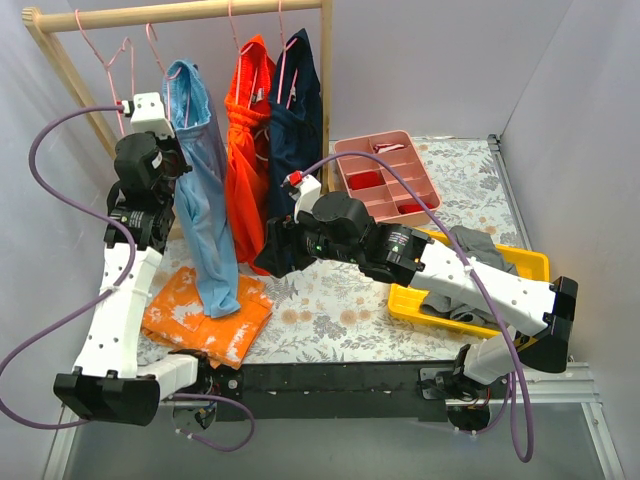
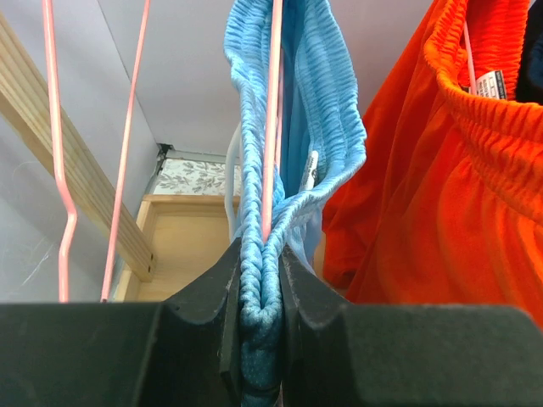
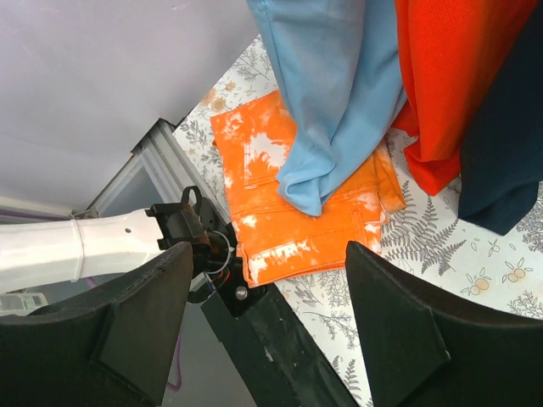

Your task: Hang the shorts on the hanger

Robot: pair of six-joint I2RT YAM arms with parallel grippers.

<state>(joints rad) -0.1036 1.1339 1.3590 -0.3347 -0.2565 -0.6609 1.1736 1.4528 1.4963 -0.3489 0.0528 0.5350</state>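
**Hanging shorts pinched at the waistband**

The shorts (image 1: 205, 190) dangle in the upper left of the top view, their gathered waistband wrapped round the hanger (image 2: 271, 127). The left gripper (image 2: 261, 288) is clamped tight on waistband and wire together. At centre frame, the right gripper (image 3: 267, 297) gapes wide, holding nothing, above an orange patterned cloth (image 3: 288, 220).

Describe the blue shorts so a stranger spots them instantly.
Find the wooden rail at the back left. Three shorts hang there; the blue shorts are leftmost, beside the orange shorts. Only they are sky-blue, with the left gripper shut on their waistband.
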